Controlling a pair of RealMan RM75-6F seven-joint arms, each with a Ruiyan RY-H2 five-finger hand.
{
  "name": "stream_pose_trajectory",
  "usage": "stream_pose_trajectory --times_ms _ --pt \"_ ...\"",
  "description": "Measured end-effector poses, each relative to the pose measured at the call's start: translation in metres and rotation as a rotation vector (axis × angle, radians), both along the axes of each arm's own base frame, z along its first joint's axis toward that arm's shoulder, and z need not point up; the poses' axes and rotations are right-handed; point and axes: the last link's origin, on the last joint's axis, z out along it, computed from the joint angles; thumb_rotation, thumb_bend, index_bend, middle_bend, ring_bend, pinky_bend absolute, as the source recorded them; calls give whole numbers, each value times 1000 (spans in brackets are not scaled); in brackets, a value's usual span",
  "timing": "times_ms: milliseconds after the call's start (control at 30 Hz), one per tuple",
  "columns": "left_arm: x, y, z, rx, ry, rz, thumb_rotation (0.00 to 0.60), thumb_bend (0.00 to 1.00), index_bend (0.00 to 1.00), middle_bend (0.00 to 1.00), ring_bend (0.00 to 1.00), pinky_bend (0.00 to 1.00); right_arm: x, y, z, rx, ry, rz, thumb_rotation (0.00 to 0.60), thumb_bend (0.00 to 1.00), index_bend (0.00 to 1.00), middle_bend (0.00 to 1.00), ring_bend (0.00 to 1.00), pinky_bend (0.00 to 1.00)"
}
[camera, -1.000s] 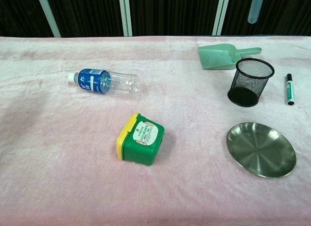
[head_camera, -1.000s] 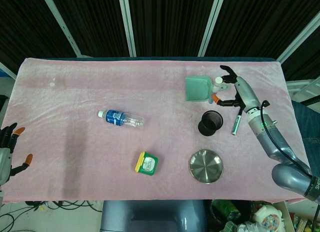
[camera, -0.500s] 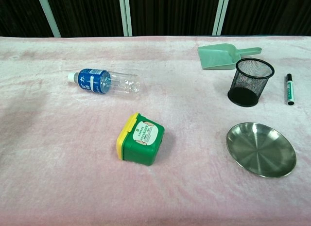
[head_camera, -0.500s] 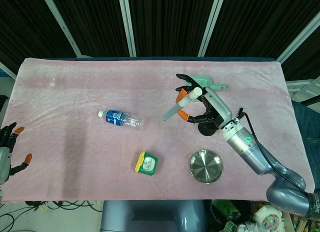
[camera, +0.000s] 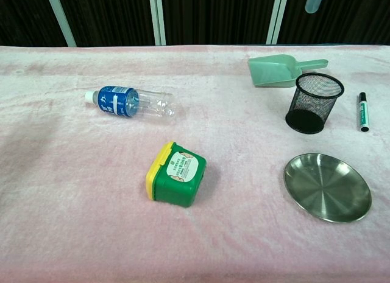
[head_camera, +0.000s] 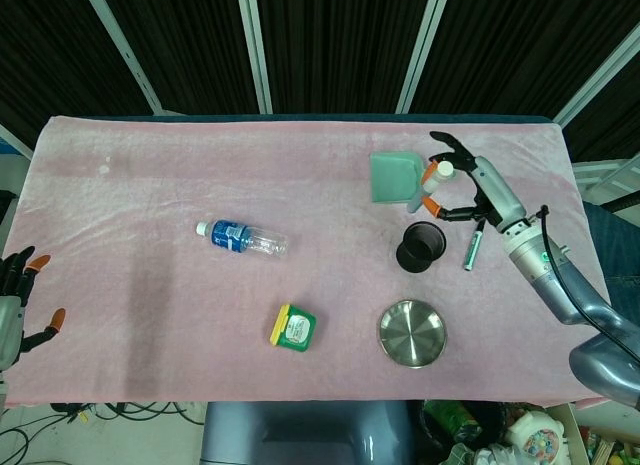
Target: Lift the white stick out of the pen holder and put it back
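Observation:
The white stick (head_camera: 441, 167) is pinched in my right hand (head_camera: 458, 185), held in the air above the green scoop, behind and to the right of the black mesh pen holder (head_camera: 421, 245). Only its lower tip (camera: 313, 0) shows at the top edge of the chest view, well above the pen holder (camera: 314, 102), which stands upright with nothing in it. My left hand (head_camera: 15, 305) hangs off the table's left edge with its fingers apart, holding nothing.
A green scoop (camera: 274, 70) lies behind the holder and a green marker (camera: 364, 111) lies to its right. A steel plate (camera: 327, 187) sits in front of it. A water bottle (camera: 131, 102) and a green box with a yellow lid (camera: 177, 174) lie mid-table.
Half a second ago my right hand held the stick left of the holder; it has swung back right, above the scoop. The stick's tip shows again in the chest view.

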Motion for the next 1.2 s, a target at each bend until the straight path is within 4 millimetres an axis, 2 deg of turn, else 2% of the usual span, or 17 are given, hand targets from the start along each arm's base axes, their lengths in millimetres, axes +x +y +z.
stream_pose_trajectory --times_ms 300,400,500,667,800,933,1067,1200 --pt "0 1 0 -4 0 -1 600 323 120 23 0 0 -20 -15 3 -350 442 -54 600 386 635 56 199 190" --pt "0 0 0 -4 -1 -1 600 323 120 23 0 0 -20 -16 -2 -401 512 -124 600 386 635 56 199 190" --pt "0 1 1 -2 -4 1 600 323 120 23 0 0 -14 -15 -11 -380 526 -153 600 385 635 56 199 190" --pt "0 1 0 -6 -2 1 600 323 120 23 0 0 16 -7 -27 -271 405 -95 600 387 635 56 198 204" --pt "0 1 1 -6 -3 1 600 323 120 23 0 0 45 4 -37 -112 172 -47 600 390 635 56 199 206" --pt "0 1 1 -6 -4 1 600 323 120 23 0 0 68 14 -40 32 -31 -18 600 389 635 56 199 206" --pt "-1 1 1 -7 -2 1 600 323 120 23 0 0 76 19 -34 105 -118 9 600 390 635 56 199 206" --pt "0 1 0 -8 0 1 600 325 120 23 0 0 63 18 -26 92 -88 15 600 391 635 56 199 206"
